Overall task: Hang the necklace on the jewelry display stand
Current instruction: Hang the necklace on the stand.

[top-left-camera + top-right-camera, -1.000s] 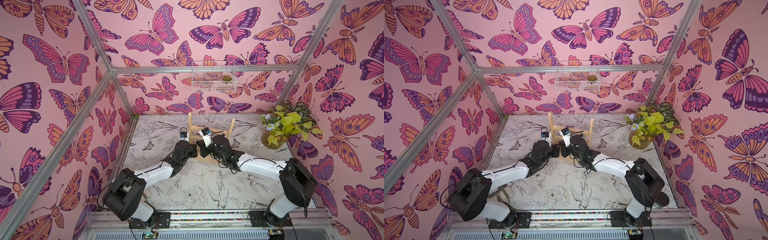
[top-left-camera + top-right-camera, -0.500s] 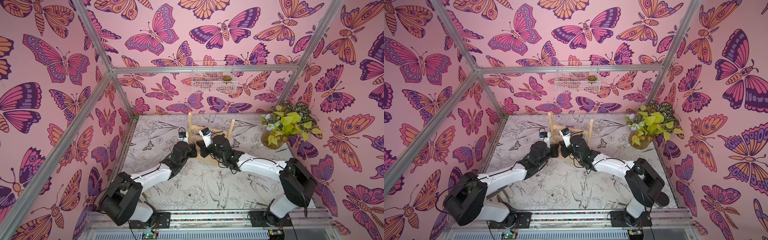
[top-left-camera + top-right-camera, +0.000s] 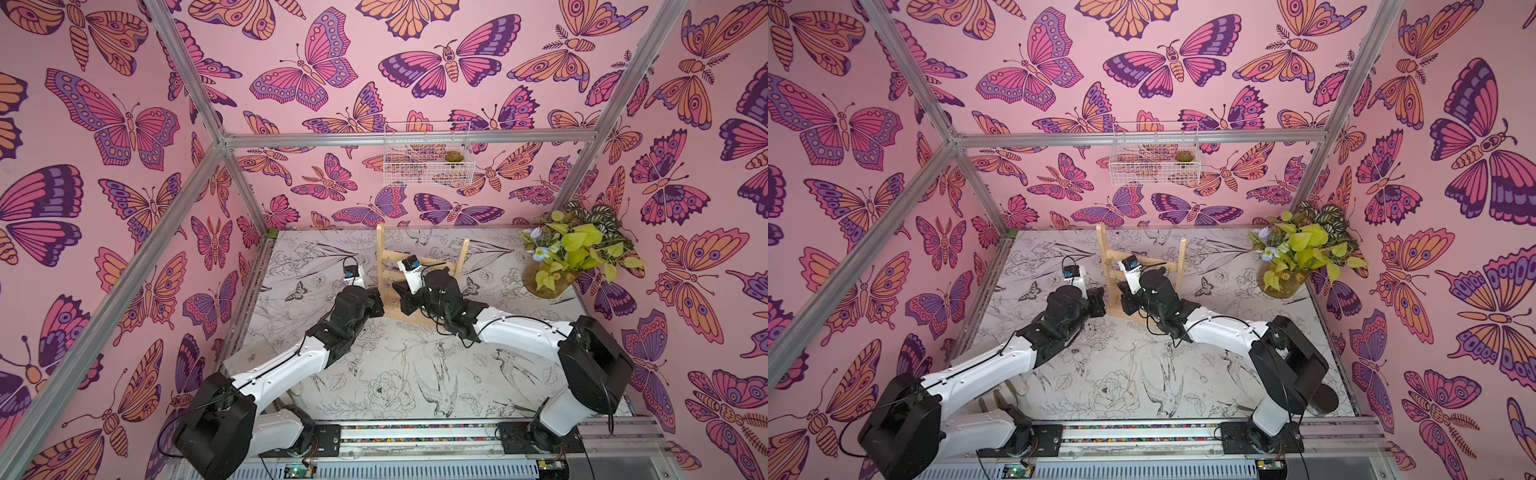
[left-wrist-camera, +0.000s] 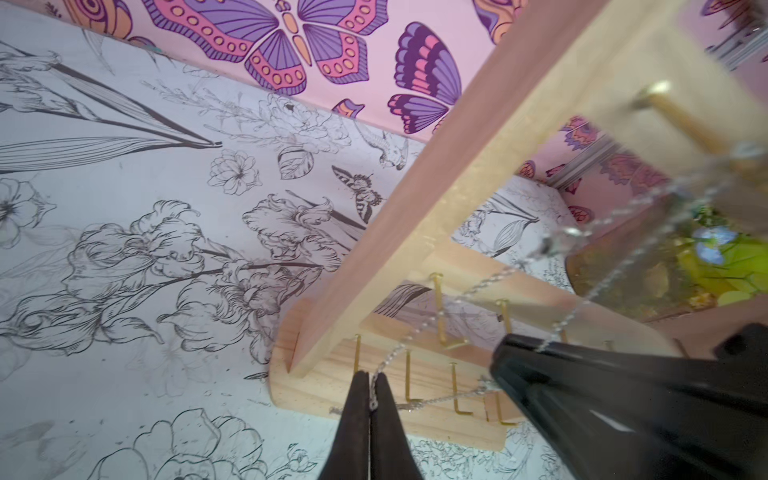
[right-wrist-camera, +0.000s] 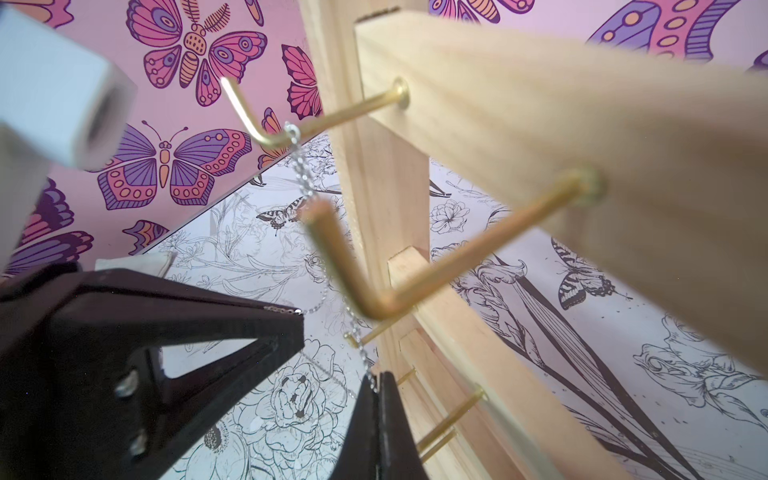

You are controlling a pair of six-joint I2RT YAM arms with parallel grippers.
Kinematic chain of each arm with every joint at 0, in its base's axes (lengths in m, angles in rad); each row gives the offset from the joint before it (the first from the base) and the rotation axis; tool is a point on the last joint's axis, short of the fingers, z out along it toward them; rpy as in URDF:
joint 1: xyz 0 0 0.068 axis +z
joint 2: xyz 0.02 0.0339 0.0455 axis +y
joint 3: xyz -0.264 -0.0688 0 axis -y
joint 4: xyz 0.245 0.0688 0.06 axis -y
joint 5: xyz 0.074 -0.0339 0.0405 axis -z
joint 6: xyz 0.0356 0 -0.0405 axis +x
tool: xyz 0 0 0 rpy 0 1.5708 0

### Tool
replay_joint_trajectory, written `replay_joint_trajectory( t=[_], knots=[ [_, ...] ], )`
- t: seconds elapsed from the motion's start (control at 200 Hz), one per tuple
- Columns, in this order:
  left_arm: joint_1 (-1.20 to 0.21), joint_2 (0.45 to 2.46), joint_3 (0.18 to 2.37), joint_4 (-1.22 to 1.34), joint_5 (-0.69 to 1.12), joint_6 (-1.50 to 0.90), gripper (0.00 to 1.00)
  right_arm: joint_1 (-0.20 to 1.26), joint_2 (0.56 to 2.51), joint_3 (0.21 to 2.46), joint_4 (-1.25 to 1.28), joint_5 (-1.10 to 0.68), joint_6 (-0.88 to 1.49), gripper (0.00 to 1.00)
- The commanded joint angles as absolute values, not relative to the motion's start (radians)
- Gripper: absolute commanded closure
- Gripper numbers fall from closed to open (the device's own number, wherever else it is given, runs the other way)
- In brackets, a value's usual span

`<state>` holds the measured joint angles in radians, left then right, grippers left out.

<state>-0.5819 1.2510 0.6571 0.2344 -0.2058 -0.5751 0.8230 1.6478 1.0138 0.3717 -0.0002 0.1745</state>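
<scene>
necklace: a thread-thin chain (image 5: 305,183). it appears looped over a gold hook (image 5: 332,118) on a higher crossbar of the jewelry display stand (image 5: 540,104), with strands running down to both grippers.
left gripper: (image 4: 369,395) pressed together, pinching a strand at its very tips, close by the stand's upright.
right gripper: (image 5: 377,388) pressed together, pinching another strand just below the hooks.
stand: upright on the counter (image 3: 316,257), with both arms reaching to its front in both top views.
handling: probably almost weightless, limp and slippery. it has no shape of its own, could slide out of a loose pinch, and may snag on neighbouring hooks. a hard tug might snap a link or tip the light stand.
where to hold: at the tips, on a short stretch near the hook, gently taut rather than by bunched slack.
</scene>
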Motion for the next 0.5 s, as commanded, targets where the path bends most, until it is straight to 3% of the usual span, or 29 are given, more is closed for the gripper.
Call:
replay_joint_trajectory(
  t=[0.0, 0.1, 0.29, 0.496],
  knots=[
    [-0.565, 1.262, 0.679, 0.206, -0.23, -0.553, 1.0, 0.837, 1.678, 1.046, 0.345, -0.005, 0.161, 0.97],
    [-0.559, 1.302, 0.682, 0.24, -0.232, -0.544, 1.0, 0.843, 1.687, 1.058, 0.327, -0.002, 0.149, 0.95],
    [-0.549, 1.326, 0.71, 0.268, -0.219, -0.53, 1.0, 0.847, 1.682, 1.06, 0.309, 0.005, 0.144, 0.81],
    [-0.536, 1.35, 0.721, 0.303, -0.215, -0.521, 1.0, 0.847, 1.649, 1.041, 0.308, 0.015, 0.141, 0.79]
  ],
)
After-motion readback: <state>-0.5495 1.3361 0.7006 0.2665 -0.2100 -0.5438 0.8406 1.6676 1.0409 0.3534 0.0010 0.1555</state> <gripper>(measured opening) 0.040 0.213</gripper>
